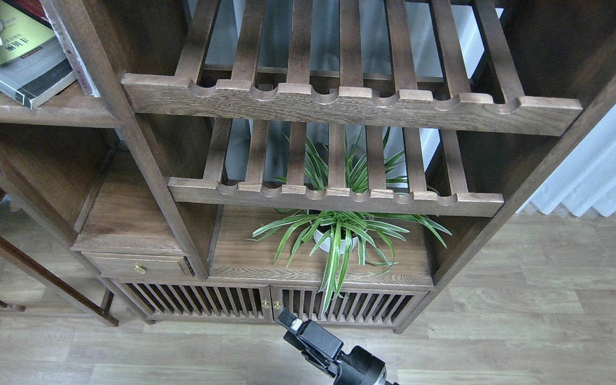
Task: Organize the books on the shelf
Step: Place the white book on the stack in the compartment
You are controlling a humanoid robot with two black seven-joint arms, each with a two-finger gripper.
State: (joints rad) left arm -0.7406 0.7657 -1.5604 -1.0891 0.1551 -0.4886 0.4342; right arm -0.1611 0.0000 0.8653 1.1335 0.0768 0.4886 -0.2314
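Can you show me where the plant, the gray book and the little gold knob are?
plant (340, 235): head view, on its leaves above the white pot.
gray book (35, 75): head view, on its cover.
gold knob (140, 269): head view, on the drawer's knob.

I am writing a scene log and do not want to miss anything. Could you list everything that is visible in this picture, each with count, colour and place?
books: at least two, a grey-black one with a yellow-green panel lying flat, a pale one partly cut off on top; top left.
shelf: one, dark brown solid board; top left, under the books.
slatted racks: two, brown, notched front rails; centre, one above the other.
potted plant: one, green-and-white leaves, white pot; on the cabinet top below the racks.
drawer: one, brown, brass knob; lower left.
slatted doors: two, brown; bottom of the cabinet.
floor: grey-brown wood planks.
curtain: white; right edge.
gripper: one, black; bottom centre, holding nothing; which arm and jaw state unclear.
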